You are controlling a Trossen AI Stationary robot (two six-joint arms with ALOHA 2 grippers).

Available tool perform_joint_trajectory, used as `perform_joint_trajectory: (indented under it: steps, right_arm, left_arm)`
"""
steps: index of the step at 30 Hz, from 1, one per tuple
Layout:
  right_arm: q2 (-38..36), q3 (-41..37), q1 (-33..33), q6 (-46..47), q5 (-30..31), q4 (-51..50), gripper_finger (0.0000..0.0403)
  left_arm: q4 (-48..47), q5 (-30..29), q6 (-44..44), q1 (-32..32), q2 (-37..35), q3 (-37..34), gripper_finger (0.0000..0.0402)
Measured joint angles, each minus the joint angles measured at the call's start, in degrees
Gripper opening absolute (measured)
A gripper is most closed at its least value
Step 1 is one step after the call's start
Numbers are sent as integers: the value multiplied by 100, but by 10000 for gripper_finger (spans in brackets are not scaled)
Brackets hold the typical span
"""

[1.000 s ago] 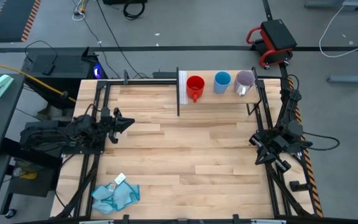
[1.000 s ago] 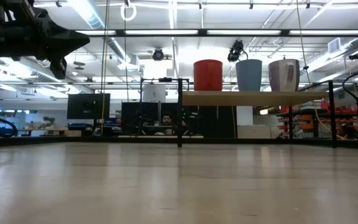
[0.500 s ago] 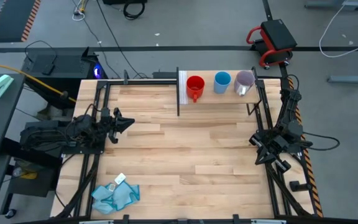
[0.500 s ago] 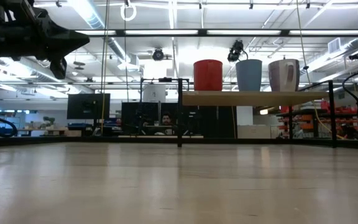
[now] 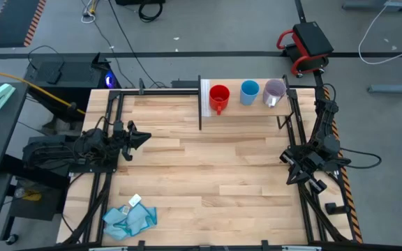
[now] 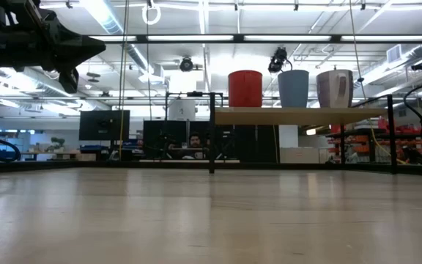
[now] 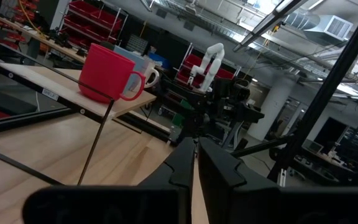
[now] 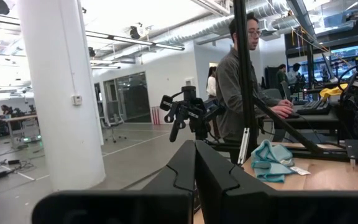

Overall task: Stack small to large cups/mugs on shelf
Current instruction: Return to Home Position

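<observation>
Lining the shelf (image 5: 246, 110), three cups (image 5: 249, 91) stand (well apart from both jaws).

Apart from a "1" on a white object in the background, no text, brand, number or sign can be read in any of the views. A small white sticker (image 7: 50, 94) on the front edge of the pale light-wood shelf board (image 7: 45, 79) carries marks too small to make out. Well apart from that shelf board, diagonally across the butcher-block worktop (image 5: 208, 167), a small white tag (image 5: 135, 200) lies just beside a crumpled teal-blue cloth (image 5: 130, 218); any print on it is illegible too.
</observation>
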Motion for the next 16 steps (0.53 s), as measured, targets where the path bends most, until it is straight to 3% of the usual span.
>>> perform_joint_trajectory:
  steps: [16]
  right_arm:
    - [0,0,2,1,0,-1,13]
  left_arm:
    - [0,0,0,-1,0,0,34]
